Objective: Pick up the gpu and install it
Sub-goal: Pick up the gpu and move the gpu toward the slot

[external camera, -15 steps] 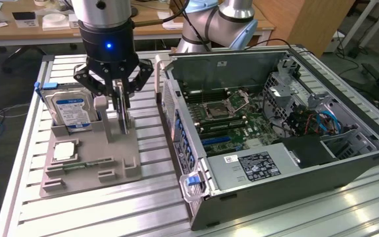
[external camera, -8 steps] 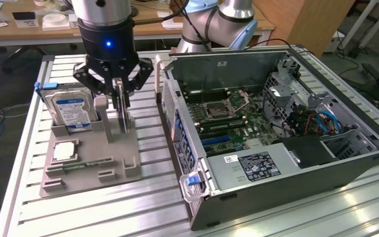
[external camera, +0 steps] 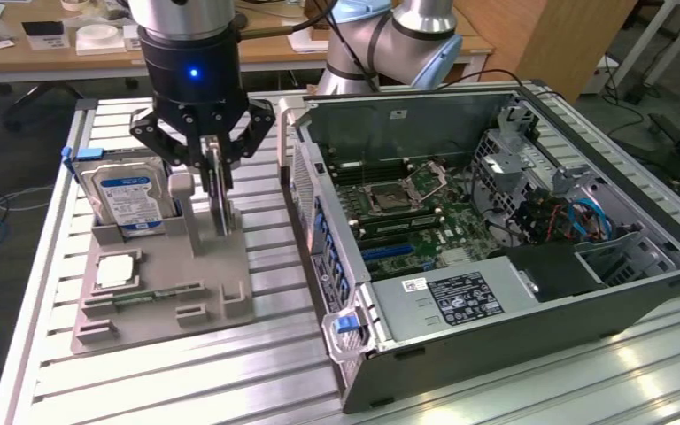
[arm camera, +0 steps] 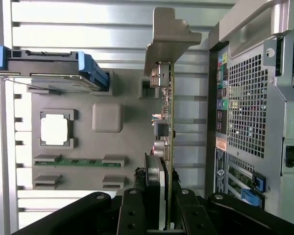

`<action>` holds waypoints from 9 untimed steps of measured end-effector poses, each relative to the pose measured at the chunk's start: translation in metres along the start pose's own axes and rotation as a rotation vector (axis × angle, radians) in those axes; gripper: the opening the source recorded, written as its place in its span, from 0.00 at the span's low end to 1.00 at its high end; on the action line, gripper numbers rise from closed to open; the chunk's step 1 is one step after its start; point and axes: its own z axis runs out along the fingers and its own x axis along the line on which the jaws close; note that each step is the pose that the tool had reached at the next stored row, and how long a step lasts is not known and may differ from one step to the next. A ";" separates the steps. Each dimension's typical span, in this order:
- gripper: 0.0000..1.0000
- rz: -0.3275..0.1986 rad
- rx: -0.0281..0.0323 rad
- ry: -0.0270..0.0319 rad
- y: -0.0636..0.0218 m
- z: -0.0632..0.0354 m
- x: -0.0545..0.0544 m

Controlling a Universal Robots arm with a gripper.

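The gpu is a thin card seen edge-on, standing upright over the grey parts holder. My gripper comes down from above and is shut on the card's upper edge, one finger on each face. In the wrist view the gpu runs away from my gripper, its silver bracket at the far end, and the black fingers clamp both its sides. I cannot tell whether the card's lower edge still sits in the holder.
An open computer case with its motherboard exposed lies to the exterior view's right of the holder; its rear grille is close beside the card. The holder also carries a hard drive, a processor and a green memory stick. A slatted aluminium table lies underneath.
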 end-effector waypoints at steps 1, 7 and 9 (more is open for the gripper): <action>0.28 0.000 0.0001 0.0000 0.0000 -0.0006 0.000; 0.28 0.000 0.0006 0.0000 0.0001 -0.0034 0.000; 0.28 0.000 0.0010 0.0000 0.0001 -0.0044 0.000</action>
